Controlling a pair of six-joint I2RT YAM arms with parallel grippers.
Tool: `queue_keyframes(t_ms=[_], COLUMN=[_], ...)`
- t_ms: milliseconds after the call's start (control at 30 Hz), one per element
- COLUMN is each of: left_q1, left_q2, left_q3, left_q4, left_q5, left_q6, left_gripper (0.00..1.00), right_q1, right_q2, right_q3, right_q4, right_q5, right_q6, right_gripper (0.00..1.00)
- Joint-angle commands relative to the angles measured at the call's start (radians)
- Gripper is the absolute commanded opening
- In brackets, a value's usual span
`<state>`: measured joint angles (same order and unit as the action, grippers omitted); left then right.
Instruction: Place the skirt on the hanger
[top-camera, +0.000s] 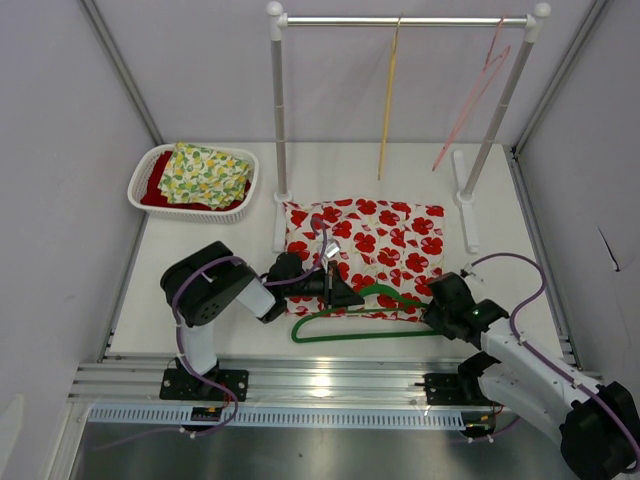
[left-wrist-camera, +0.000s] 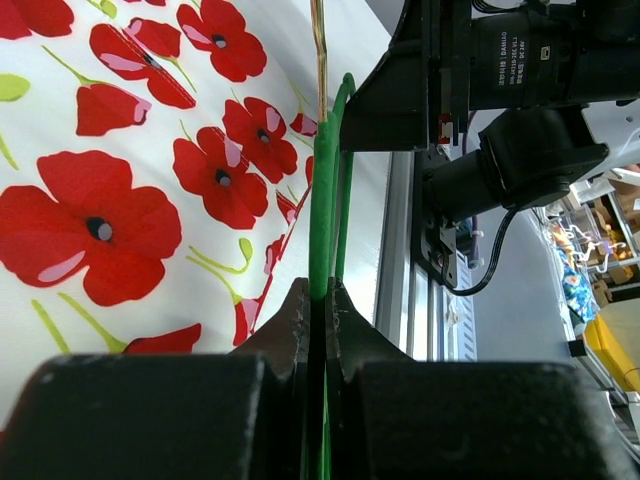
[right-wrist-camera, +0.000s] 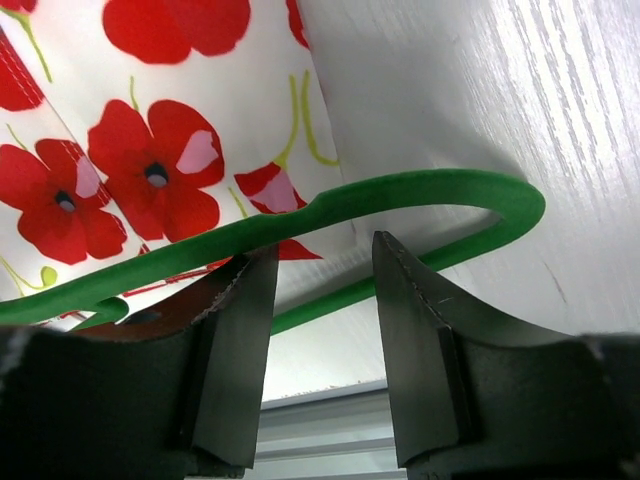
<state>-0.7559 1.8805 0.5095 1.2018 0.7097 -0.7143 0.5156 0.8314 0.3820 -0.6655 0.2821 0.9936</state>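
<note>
The skirt (top-camera: 375, 235), white with red poppies, lies flat on the table in front of the rack. A green hanger (top-camera: 350, 325) lies along the skirt's near edge, partly on the cloth. My left gripper (top-camera: 347, 293) is shut on the hanger; in the left wrist view the green bar (left-wrist-camera: 322, 190) runs straight out from between the closed gripper (left-wrist-camera: 320, 292), over the skirt (left-wrist-camera: 130, 170). My right gripper (top-camera: 436, 306) stands at the hanger's right end. In the right wrist view the gripper (right-wrist-camera: 325, 258) is open, its tips just short of the curved end of the hanger (right-wrist-camera: 440, 188) and the skirt's corner (right-wrist-camera: 200, 110).
A clothes rack (top-camera: 400, 20) stands at the back with a yellow hanger (top-camera: 388, 100) and a pink hanger (top-camera: 475, 95) on its bar. A white basket (top-camera: 140, 178) of folded cloths sits at the back left. A metal rail (top-camera: 330, 375) runs along the near table edge.
</note>
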Motion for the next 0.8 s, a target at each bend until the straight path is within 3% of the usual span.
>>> queue_keyframes(t_ms=[0, 267, 400, 500, 767], left_q1=[0.009, 0.013, 0.018, 0.018, 0.026], left_q2=[0.016, 0.028, 0.026, 0.022, 0.019], left_q3=[0.015, 0.017, 0.012, 0.014, 0.032], left_q4=[0.038, 0.031, 0.027, 0.005, -0.054], left_q5=[0.005, 0.014, 0.013, 0.007, -0.024], left_q6=[0.052, 0.056, 0.061, 0.076, 0.116], left_gripper=[0.00, 0.00, 0.00, 0.00, 0.00], right_q1=[0.004, 0.008, 0.009, 0.009, -0.061], right_q2=[0.015, 0.064, 0.063, 0.038, 0.009], right_q3=[0.008, -0.014, -0.002, 0.046, 0.204], right_q4=[0.052, 0.122, 0.121, 0.058, -0.043], right_q5=[0.043, 0.048, 0.051, 0.074, 0.017], right_q6=[0.008, 0.002, 0.004, -0.004, -0.087], right_gripper=[0.46, 0.39, 0.19, 0.09, 0.04])
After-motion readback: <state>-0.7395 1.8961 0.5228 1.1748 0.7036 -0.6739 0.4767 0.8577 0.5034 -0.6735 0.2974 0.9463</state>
